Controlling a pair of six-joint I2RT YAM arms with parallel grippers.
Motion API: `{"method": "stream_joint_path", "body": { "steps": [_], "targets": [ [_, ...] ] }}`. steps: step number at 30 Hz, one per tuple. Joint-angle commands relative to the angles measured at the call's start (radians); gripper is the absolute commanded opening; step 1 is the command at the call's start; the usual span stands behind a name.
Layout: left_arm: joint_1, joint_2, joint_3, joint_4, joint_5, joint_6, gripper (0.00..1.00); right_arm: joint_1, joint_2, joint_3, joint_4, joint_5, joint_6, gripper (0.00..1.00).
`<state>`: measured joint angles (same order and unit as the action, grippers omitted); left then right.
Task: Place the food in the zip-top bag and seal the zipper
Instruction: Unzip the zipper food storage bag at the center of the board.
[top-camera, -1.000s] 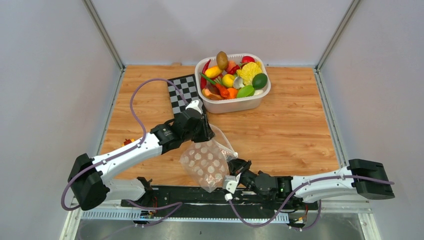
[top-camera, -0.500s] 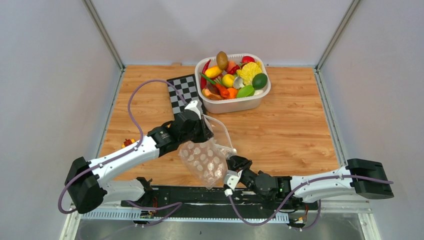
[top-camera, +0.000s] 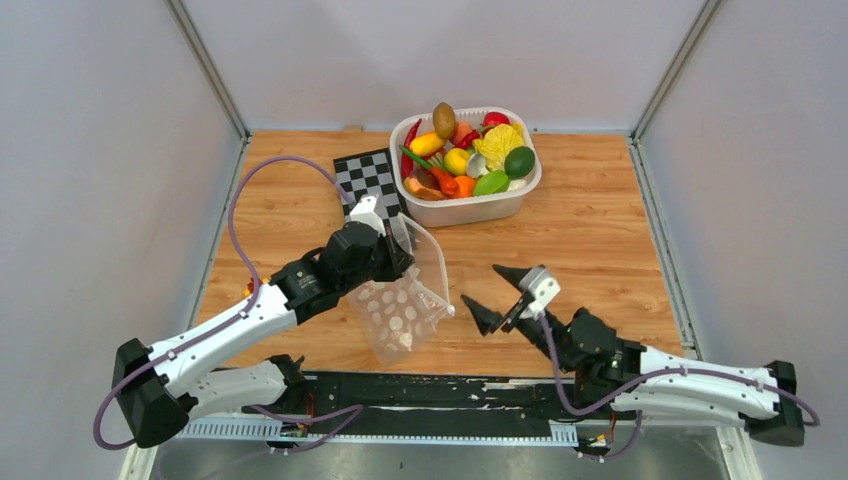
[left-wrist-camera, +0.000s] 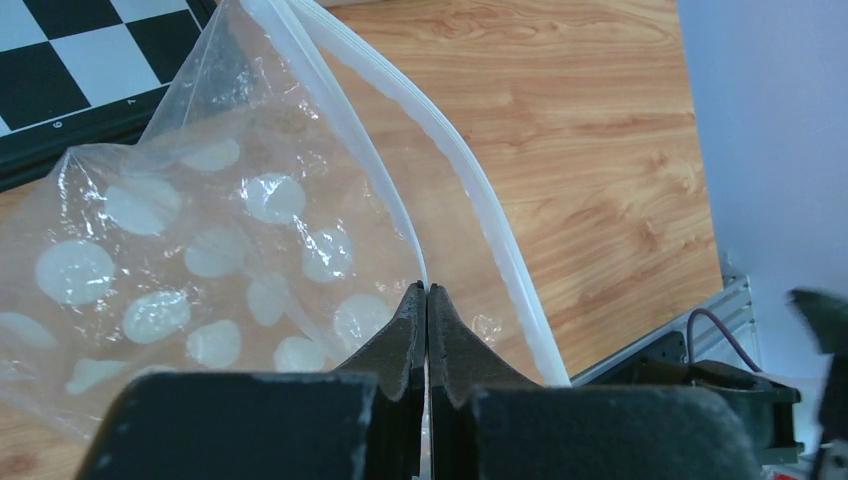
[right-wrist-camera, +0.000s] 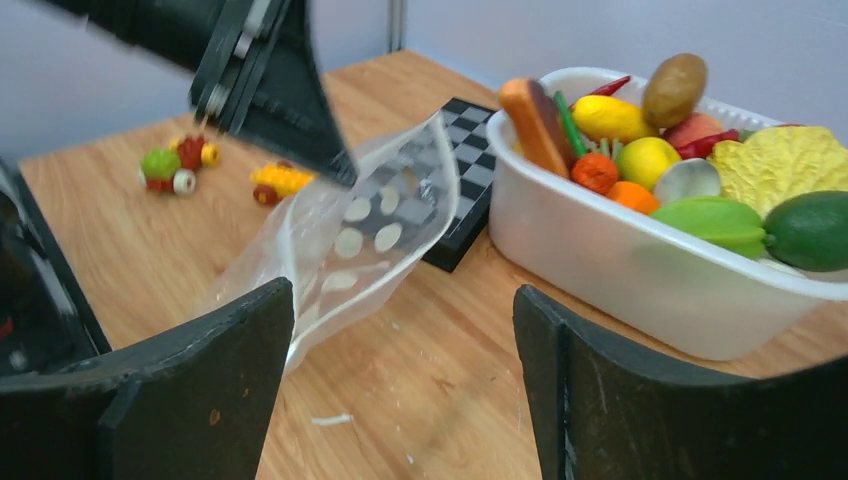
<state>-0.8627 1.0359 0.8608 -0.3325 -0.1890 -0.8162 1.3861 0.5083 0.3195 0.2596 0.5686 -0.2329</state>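
Left wrist, left pincer pinching zip-top bag rim, right pincer spread nearby.

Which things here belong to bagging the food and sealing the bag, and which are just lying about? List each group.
Belong to the job: zip-top bag, zipper, food.
Just lying about: chessboard, toy cars, white tub holding the food.

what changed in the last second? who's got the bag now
The right gripper let go of the zip-top bag, opened wide and pulled back to the right. The left gripper closed on the bag's rim at the zipper and drew it slightly left; the bag now hangs from it alone. The food in the white tub and the chessboard stayed put.
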Motion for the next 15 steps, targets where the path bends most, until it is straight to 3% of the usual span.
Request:
{"method": "stream_joint_path", "body": {
  "steps": [1,7,15],
  "targets": [
    [-0.002,-0.016,-0.021,0.013,0.007,0.048,0.0,-0.188,-0.008,0.155,-0.29,-0.185,0.337,0.8],
    [-0.007,-0.013,-0.019,0.047,0.079,0.083,0.0,-0.437,0.251,0.345,-0.472,-0.502,0.574,0.76],
    [-0.01,-0.041,-0.029,0.063,0.123,0.101,0.0,-0.498,0.477,0.359,-0.357,-0.714,0.746,0.67]
  ]
}}
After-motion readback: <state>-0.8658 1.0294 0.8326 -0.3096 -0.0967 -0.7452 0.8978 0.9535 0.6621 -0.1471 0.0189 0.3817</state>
